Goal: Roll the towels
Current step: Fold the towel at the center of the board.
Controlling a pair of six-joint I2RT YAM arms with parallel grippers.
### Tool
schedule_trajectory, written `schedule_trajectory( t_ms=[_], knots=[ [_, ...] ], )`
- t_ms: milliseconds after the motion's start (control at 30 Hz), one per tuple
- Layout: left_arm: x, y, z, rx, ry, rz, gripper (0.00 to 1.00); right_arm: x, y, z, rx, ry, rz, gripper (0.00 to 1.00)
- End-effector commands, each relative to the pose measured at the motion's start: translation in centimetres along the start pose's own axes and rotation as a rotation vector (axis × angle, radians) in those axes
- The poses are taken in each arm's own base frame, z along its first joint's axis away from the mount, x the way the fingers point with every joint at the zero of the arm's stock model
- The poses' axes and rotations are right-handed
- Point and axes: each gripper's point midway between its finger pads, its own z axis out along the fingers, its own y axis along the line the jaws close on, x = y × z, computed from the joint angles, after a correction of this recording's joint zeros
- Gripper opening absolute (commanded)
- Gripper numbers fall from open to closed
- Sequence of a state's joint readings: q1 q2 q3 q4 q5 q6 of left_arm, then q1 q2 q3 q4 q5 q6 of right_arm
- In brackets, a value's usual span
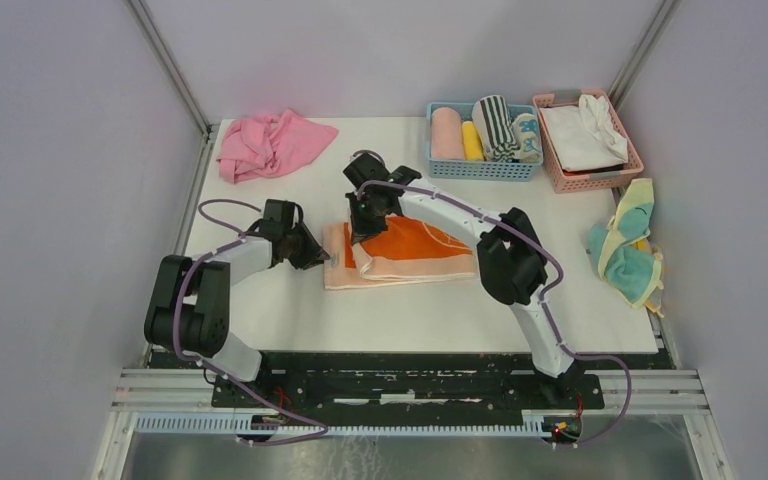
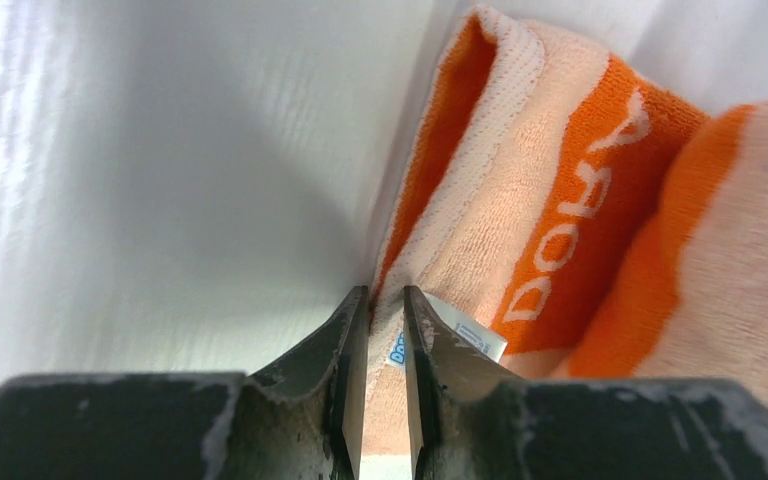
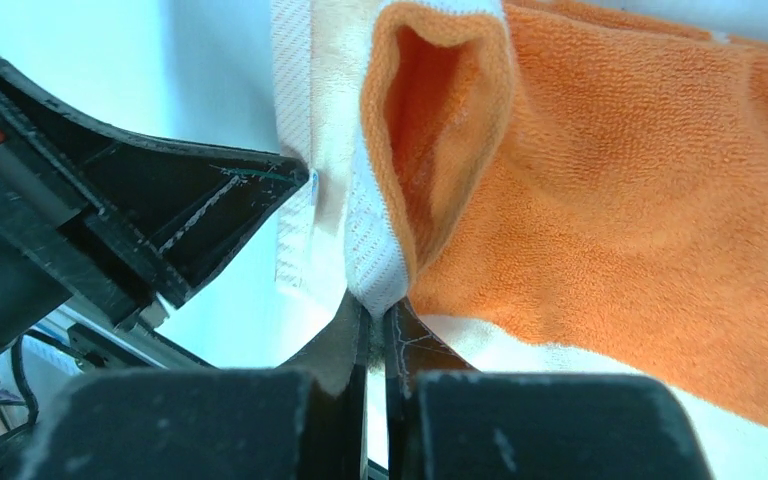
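Two baskets (image 1: 483, 172), four rolled towels (image 1: 447, 133), one orange towel (image 1: 415, 245), one pink cloth (image 1: 270, 143)

The table (image 1: 290, 300) is white and flat. An orange towel (image 1: 410, 255) lies in the middle of it, partly folded over. A pink cloth (image 1: 270, 143) sits in a crumpled heap at the far left corner. At the far side stand a blue basket (image 1: 480, 169) and a pink basket (image 1: 590, 181), side by side. Some teal and yellow towels (image 1: 628, 250) lie in a pile at the right edge, near the pink basket.
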State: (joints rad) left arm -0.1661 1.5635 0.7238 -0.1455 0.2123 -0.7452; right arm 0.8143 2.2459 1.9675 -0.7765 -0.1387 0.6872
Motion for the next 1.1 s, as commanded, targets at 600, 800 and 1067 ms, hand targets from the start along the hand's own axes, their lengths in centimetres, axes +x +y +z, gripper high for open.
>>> schedule_trajectory(
  t_ms=[600, 800, 1067],
  knots=[
    [-0.2, 0.4, -0.7, -0.058, -0.038, 0.040, 0.26, 0.0, 4.3, 0.3, -0.188, 0.010, 0.032, 0.08],
    [-0.3, 0.4, -1.0, -0.062, -0.047, 0.043, 0.27, 0.6, 3.8, 2.1, -0.183, 0.038, 0.044, 0.23],
    [-0.8, 0.7, -2.7, -0.093, -0.091, 0.050, 0.34, -0.7, 5.1, -4.0, -0.252, -0.052, -0.064, 0.55]
  ],
)
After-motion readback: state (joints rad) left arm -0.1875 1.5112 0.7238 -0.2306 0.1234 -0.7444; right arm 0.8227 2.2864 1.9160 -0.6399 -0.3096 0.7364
